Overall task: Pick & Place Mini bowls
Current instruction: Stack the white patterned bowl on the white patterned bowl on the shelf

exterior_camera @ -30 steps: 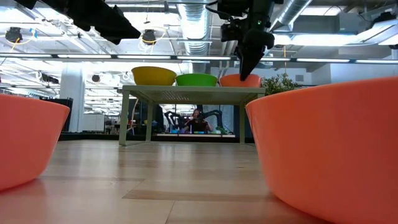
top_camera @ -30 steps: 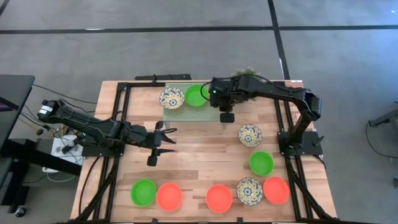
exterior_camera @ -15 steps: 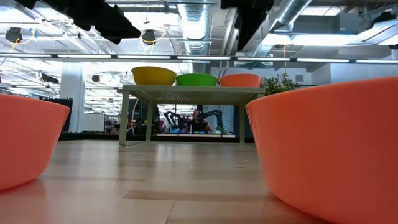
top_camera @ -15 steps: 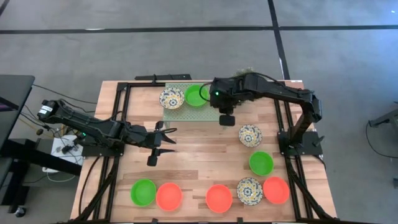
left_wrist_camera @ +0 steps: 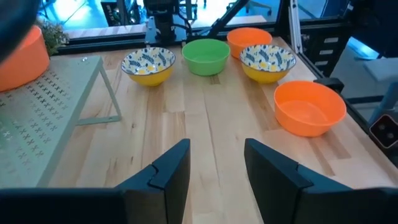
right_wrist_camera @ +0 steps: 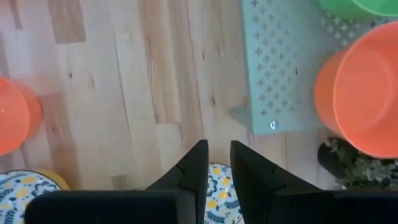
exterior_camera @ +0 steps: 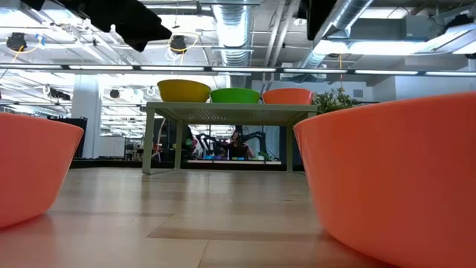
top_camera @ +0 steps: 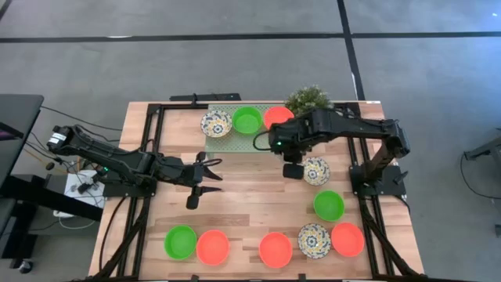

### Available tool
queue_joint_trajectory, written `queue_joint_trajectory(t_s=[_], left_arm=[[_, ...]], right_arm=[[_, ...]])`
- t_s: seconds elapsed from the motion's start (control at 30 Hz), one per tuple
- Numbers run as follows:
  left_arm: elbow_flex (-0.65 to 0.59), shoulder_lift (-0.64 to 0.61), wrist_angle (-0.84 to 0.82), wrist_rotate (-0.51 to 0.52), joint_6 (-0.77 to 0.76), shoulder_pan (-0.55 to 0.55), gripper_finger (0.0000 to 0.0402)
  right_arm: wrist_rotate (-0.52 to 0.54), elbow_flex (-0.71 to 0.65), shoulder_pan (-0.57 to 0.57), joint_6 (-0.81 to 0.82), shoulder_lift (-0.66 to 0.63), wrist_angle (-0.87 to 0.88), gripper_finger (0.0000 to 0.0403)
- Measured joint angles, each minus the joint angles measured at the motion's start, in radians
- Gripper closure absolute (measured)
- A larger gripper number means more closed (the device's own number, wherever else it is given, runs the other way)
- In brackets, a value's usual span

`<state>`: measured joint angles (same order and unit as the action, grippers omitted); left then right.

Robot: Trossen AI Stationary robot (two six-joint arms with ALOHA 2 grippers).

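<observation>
Three mini bowls stand on the pale green rack [top_camera: 227, 145] at the far side: patterned [top_camera: 216, 124], green [top_camera: 248, 120] and red-orange [top_camera: 278, 117]. On the wood lie a patterned bowl [top_camera: 317, 171], a green one [top_camera: 329, 205] and a near row of several: green [top_camera: 181, 241], red-orange [top_camera: 212, 247], red-orange [top_camera: 275, 249], patterned [top_camera: 313, 240], red-orange [top_camera: 347, 239]. My right gripper [top_camera: 293, 169] hovers just left of the patterned bowl [right_wrist_camera: 217, 186], fingers narrowly open and empty. My left gripper [top_camera: 207, 178] waits open and empty at the table's left middle.
A small potted plant [top_camera: 308, 99] stands at the far edge beside the rack's right end. Black frame rails [top_camera: 153, 141] run along both sides of the table. Bare wood [top_camera: 250, 196] lies between the two grippers. A person shows far behind the rack [exterior_camera: 236, 141].
My right gripper rose away from the rack and moved toward the near edge and slightly right, ending beside the patterned bowl on the wood. The red-orange bowl on the rack, earlier covered by the arm, now shows uncovered.
</observation>
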<state>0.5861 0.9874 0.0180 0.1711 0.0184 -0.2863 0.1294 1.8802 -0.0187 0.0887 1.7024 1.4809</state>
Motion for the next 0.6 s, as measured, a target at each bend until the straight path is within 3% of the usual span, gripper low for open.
queue_joint_trajectory(t_s=[0.17,0.43,0.6], left_arm=[[0.0,0.0,0.007,0.0,-0.001,0.0,0.0248],[0.0,0.0,0.017,0.0,0.0,0.0,0.0248],[0.0,0.0,0.105,0.0,0.003,0.0,0.0248]], right_arm=[[0.001,-0.133,-0.048,0.016,-0.098,-0.121,0.034],[-0.024,-0.58,-0.116,0.098,-0.388,-0.4,0.034],[-0.025,-0.829,-0.155,0.217,-0.513,-0.533,0.034]])
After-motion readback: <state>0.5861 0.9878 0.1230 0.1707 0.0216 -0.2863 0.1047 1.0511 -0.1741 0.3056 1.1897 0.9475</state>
